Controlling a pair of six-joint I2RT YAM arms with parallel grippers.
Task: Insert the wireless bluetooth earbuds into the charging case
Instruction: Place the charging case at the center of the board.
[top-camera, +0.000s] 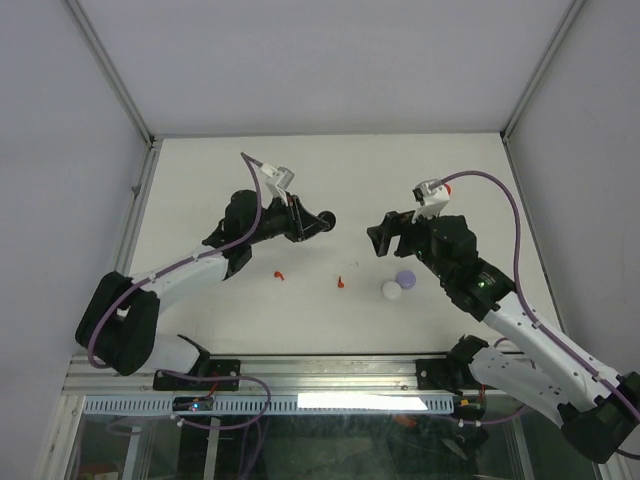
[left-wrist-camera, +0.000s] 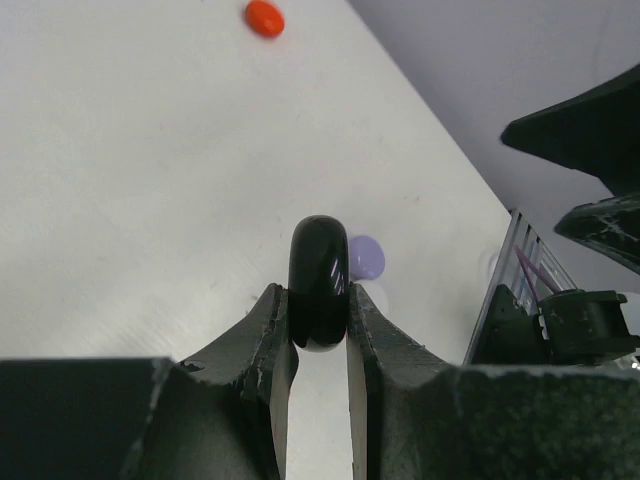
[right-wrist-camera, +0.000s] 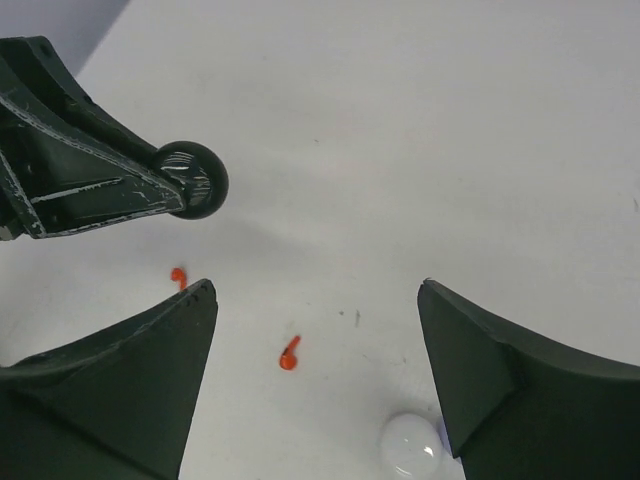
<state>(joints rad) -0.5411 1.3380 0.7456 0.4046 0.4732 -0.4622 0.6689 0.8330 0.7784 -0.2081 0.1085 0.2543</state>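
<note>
My left gripper (left-wrist-camera: 319, 302) is shut on a glossy black round charging case (left-wrist-camera: 319, 275), held on edge above the table; the same case (right-wrist-camera: 195, 178) shows in the right wrist view and from above (top-camera: 328, 220). Two tiny red earbuds (top-camera: 279, 274) (top-camera: 341, 282) lie on the white table below, apart from each other, and show as one earbud (right-wrist-camera: 178, 275) and another (right-wrist-camera: 289, 354) in the right wrist view. My right gripper (top-camera: 385, 235) faces the left one, open wide, with nothing between its fingers (right-wrist-camera: 160, 360).
A white round case (top-camera: 391, 290) and a lilac round case (top-camera: 405, 278) sit side by side under the right gripper. A small red oval thing (left-wrist-camera: 265, 17) lies farther back on the table. Metal frame rails border the table.
</note>
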